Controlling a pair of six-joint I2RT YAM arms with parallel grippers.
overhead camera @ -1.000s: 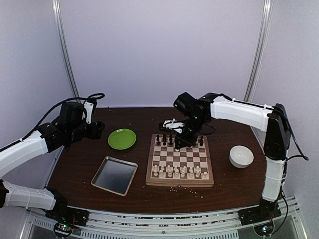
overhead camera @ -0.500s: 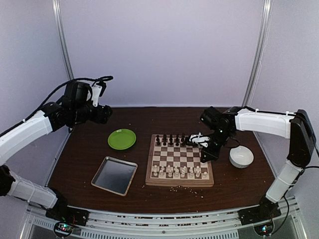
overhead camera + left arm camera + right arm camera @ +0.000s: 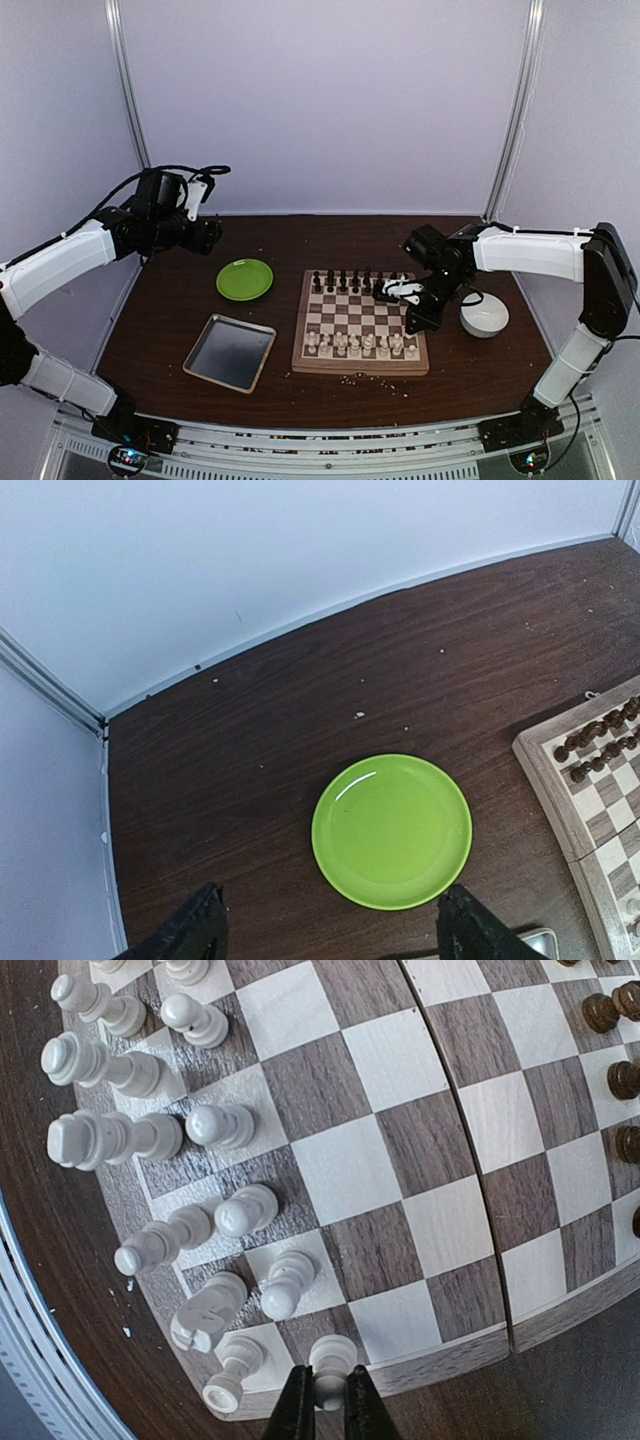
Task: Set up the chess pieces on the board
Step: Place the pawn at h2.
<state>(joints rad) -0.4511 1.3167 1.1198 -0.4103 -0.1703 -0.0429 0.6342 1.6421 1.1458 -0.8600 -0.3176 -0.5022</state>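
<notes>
The right gripper (image 3: 328, 1402) is reaching in over the right side of the board (image 3: 360, 369), and its two fingers are pressing together on a white pawn (image 3: 332, 1355). They are pinching it by its rounded head, with the base showing just below the tips. The pawn is sitting at the right-hand end of the white pawn row, over the last square before the tan rim; whether its base is touching the wood I cannot tell.

The other chess pieces (image 3: 355, 345) are standing on the board. The white ones (image 3: 215, 1125) are filling the two near rows, and the dark ones (image 3: 345, 281) are lining the far rows.

The left gripper (image 3: 330, 908) is hanging high over the far left of the dark wooden table (image 3: 160, 320). Its fingers (image 3: 195, 932) are spreading wide with nothing between them, and the green plate (image 3: 392, 830) is lying directly below.

A metal tray (image 3: 229, 351) is resting just left of the board, nearer the arms than the plate. A white bowl (image 3: 484, 314) is sitting off the board's right side, just beyond the right gripper. Pale crumbs (image 3: 350, 378) are lying along the table in front of the board.
</notes>
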